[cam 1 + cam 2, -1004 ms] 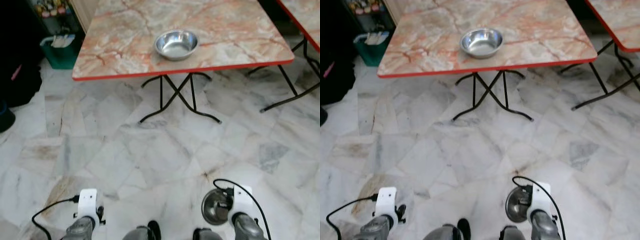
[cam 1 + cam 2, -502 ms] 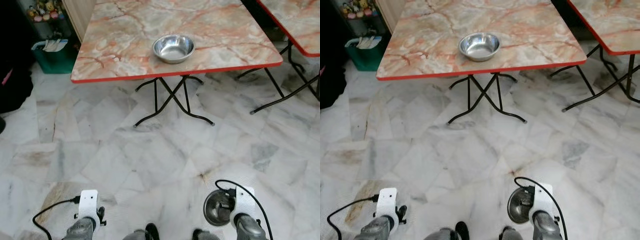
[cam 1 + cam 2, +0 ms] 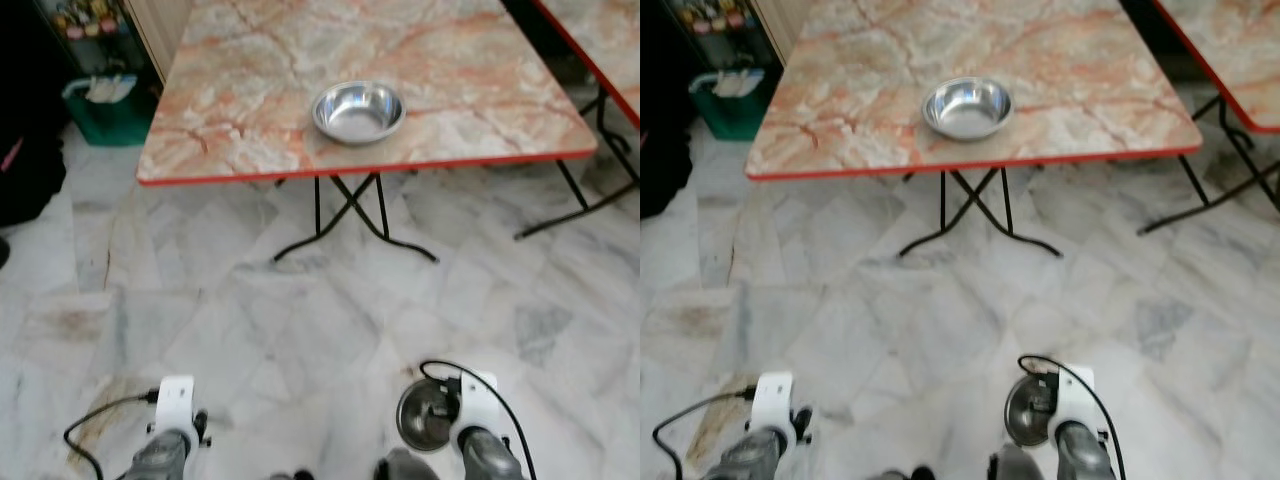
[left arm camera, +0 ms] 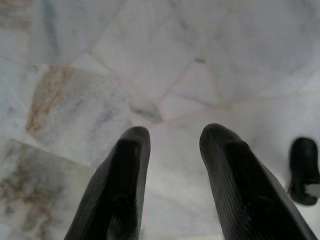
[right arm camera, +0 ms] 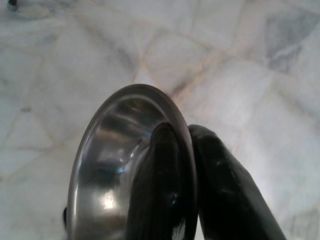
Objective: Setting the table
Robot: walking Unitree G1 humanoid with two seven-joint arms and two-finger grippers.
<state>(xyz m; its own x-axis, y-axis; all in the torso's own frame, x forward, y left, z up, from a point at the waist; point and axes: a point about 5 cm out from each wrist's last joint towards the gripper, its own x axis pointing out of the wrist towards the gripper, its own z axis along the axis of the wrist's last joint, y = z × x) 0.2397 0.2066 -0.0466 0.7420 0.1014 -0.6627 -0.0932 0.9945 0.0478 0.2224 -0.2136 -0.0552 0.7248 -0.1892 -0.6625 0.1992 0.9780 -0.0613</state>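
The held steel bowl [image 5: 125,170] is pinched by its rim in the right gripper [image 5: 187,165]: one black finger [image 5: 157,190] lies inside the bowl and the other outside, closed on the thin wall between them. In the head views this bowl [image 3: 424,417] hangs low at the robot's right side, tipped on edge so its hollow faces toward the robot's left, well above the pale marble floor [image 3: 300,320] and well apart from the table.

A second steel bowl [image 3: 358,111] sits upright on the marbled table [image 3: 240,90] with the red edge, near the table's front edge and about at the middle of that edge (nothing else is on the part of the top that can be seen). The table stands on crossed black legs [image 3: 350,210].

The left gripper [image 4: 170,145] hangs low at the robot's left side with its two fingers apart and nothing between them, pointing down at the floor tiles; a black cable [image 3: 95,420] loops from its wrist.

Beyond the table's front right corner, the corner of another red-edged table [image 3: 600,40] reaches in, with its own black legs below. Off the first table's left edge, a green bin [image 3: 105,105] stands on the floor beside a dark area.
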